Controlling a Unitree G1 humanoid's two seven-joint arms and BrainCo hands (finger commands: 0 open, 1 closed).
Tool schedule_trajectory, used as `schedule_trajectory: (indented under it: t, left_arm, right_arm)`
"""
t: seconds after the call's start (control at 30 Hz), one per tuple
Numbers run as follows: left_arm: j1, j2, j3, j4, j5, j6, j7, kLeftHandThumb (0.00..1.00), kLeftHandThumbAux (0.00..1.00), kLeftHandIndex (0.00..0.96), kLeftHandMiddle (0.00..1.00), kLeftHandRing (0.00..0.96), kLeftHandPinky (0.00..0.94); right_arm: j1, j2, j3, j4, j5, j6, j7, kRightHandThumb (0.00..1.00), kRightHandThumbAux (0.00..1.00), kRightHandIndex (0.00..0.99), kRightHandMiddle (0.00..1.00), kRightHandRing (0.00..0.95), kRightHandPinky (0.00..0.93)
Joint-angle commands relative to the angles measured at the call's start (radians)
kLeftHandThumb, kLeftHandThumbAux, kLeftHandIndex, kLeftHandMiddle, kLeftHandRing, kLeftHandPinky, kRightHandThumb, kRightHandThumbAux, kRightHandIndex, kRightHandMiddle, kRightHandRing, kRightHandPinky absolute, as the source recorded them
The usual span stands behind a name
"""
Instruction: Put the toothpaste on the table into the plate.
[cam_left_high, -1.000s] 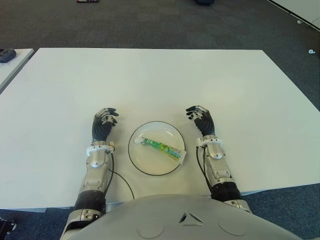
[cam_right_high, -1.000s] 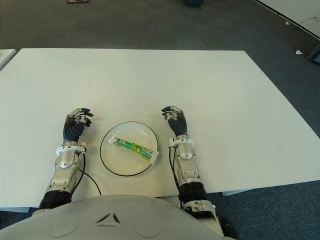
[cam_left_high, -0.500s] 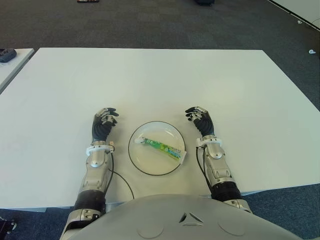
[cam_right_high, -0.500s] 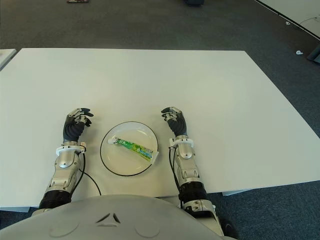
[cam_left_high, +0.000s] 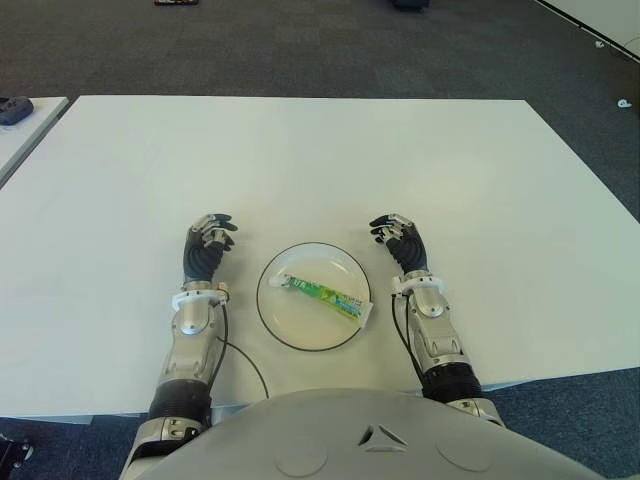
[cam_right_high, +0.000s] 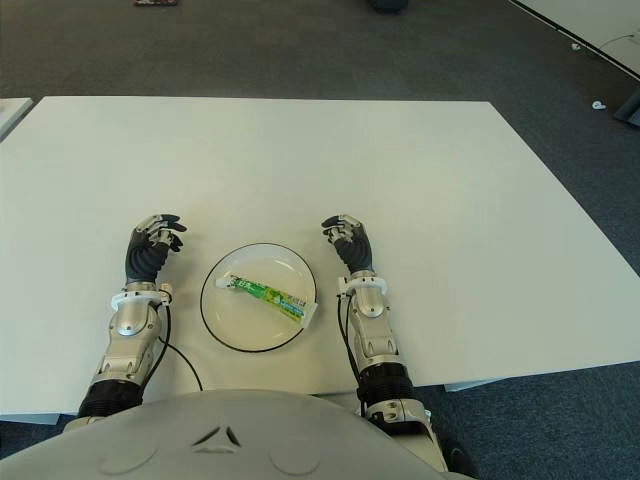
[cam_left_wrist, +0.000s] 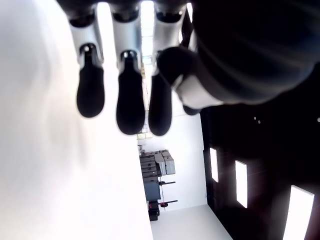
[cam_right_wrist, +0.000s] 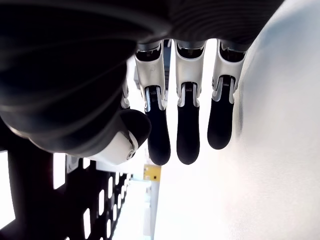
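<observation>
A green and white toothpaste tube (cam_left_high: 322, 294) lies slantwise inside the round white plate (cam_left_high: 285, 327) with a dark rim, near the table's front edge. My left hand (cam_left_high: 206, 248) shows just left of the plate, fingers relaxed and holding nothing; the left wrist view shows its fingers (cam_left_wrist: 130, 100) loosely extended over the white table. My right hand (cam_left_high: 402, 243) shows just right of the plate, also holding nothing, its fingers (cam_right_wrist: 188, 135) hanging relaxed in the right wrist view.
The white table (cam_left_high: 300, 160) stretches wide behind the plate. A second white table corner (cam_left_high: 25, 118) with a dark object stands at the far left. Dark carpet surrounds the tables.
My right hand has stayed in place. The left hand, plate and toothpaste have not moved.
</observation>
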Motion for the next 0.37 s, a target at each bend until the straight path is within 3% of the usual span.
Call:
schedule_trajectory:
  t: [0.03, 0.37]
  left_arm:
    - [-0.011, 0.005, 0.000, 0.018, -0.001, -0.011, -0.015, 0.832, 0.682, 0.403, 0.493, 0.630, 0.602]
    - [-0.013, 0.010, -0.001, 0.034, -0.002, -0.027, -0.024, 0.832, 0.682, 0.396, 0.504, 0.644, 0.622]
  right_arm:
    - [-0.011, -0.002, 0.001, 0.006, -0.008, 0.016, -0.003, 0.709, 0.734, 0.417, 0.435, 0.426, 0.436]
    - [-0.009, 0.005, 0.000, 0.008, -0.006, 0.011, -0.009, 0.711, 0.733, 0.418, 0.441, 0.429, 0.434]
